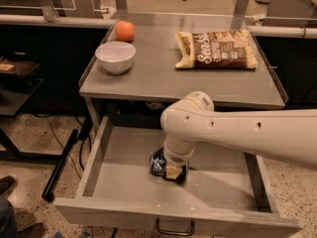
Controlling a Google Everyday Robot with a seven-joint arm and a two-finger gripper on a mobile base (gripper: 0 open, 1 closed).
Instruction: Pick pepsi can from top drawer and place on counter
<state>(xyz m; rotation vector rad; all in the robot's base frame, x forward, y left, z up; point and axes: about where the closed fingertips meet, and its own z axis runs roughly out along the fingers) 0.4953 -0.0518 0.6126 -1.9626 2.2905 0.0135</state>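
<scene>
Reaches down into the top drawer (119, 177) with the gripper (173, 171), touching the pepsi can (157, 163) on the drawer floor near mid-width; cannot tell whether clamped or apart. Up on the bench (158, 83): white bowl (115, 57), orange (125, 30), snack bag (215, 49).

My gripper (173, 171) is down in the top drawer (124, 182), which is pulled out below the front edge of the grey counter (163, 83). It is right against the dark blue pepsi can (158, 163), which sits mid-floor.
</scene>
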